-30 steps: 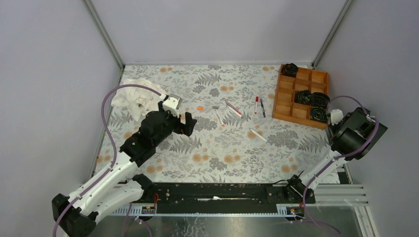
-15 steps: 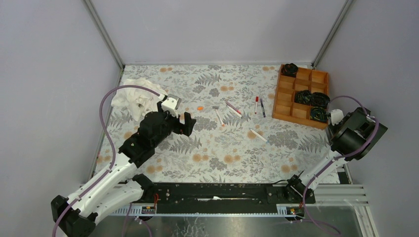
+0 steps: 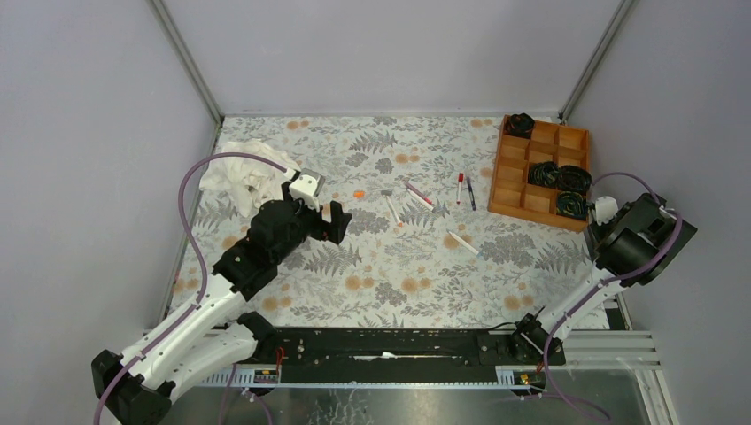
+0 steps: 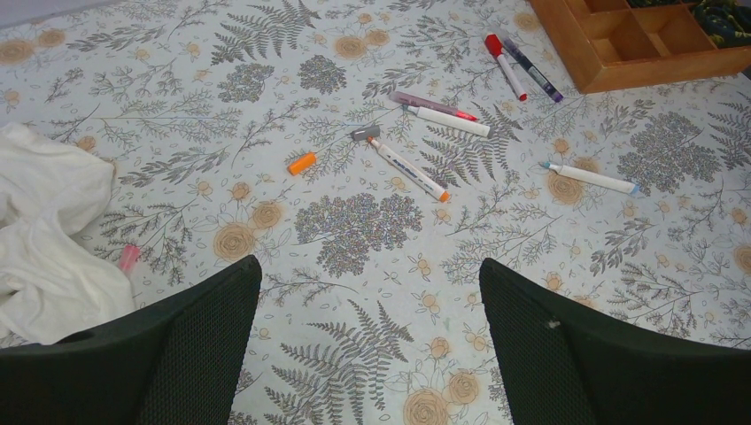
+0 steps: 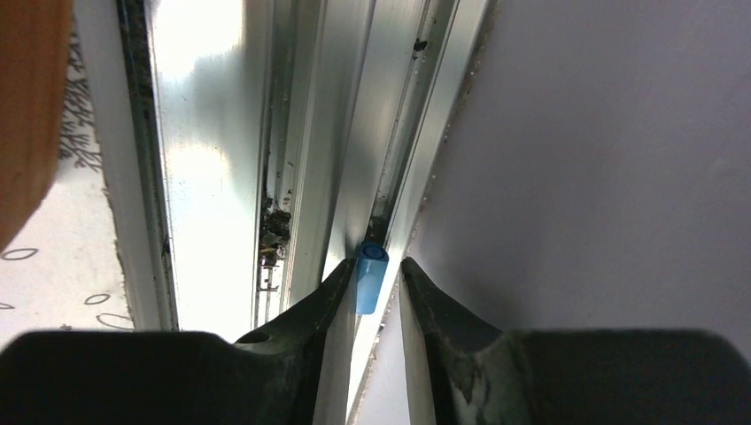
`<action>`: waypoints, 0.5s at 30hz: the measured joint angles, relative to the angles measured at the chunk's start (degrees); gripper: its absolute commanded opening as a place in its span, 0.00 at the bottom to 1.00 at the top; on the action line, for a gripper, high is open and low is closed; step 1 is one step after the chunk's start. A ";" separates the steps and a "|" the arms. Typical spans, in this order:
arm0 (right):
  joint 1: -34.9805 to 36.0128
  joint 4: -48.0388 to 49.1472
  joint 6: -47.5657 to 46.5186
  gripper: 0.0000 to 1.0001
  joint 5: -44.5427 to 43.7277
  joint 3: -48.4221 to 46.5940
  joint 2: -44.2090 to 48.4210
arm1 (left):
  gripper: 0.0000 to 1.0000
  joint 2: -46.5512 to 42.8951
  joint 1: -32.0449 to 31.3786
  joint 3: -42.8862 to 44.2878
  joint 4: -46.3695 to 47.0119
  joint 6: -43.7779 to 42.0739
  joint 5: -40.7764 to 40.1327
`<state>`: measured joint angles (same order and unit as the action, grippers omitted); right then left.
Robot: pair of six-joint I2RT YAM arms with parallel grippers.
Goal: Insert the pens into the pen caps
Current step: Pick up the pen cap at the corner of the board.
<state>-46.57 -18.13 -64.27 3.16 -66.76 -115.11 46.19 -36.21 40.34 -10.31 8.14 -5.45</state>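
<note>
Several pens lie mid-mat: a white pen with an orange tip, a pinkish pen beside a white one, a red-capped pen, a dark purple pen, and a white pen with a blue tip. An orange cap and a grey cap lie near them. My left gripper is open and empty, hovering left of the pens. My right gripper is closing on a blue cap at its fingertips, over the metal rail at the table's right edge.
A white cloth lies at the left with a small pink-red piece at its edge. A wooden compartment tray with black coiled items stands at the back right. Grey walls enclose the mat.
The right arm has shifted very slightly towards the right wall. The left arm and the pens have stayed put.
</note>
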 measured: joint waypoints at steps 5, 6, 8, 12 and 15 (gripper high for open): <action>-0.28 -2.54 0.61 0.23 1.03 -1.79 -1.97 | 0.96 0.00 0.00 0.00 0.00 0.00 -0.02; -0.31 -2.99 0.70 0.21 1.14 -2.10 -2.23 | 0.96 0.00 0.00 0.00 -0.02 0.00 -0.04; -0.35 -3.54 0.66 0.17 1.18 -2.56 -2.62 | 0.96 0.00 0.00 0.00 -0.02 0.00 -0.07; -0.35 -3.63 0.42 0.14 1.22 -2.58 -2.64 | 0.96 0.00 0.00 0.00 0.00 -0.02 -0.11; -0.35 -3.21 0.20 0.12 1.09 -2.21 -2.32 | 0.97 0.00 0.00 0.00 -0.02 -0.04 -0.11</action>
<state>-46.92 -21.34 -64.07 4.25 -68.97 -117.43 46.19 -36.21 40.34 -10.33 8.10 -5.56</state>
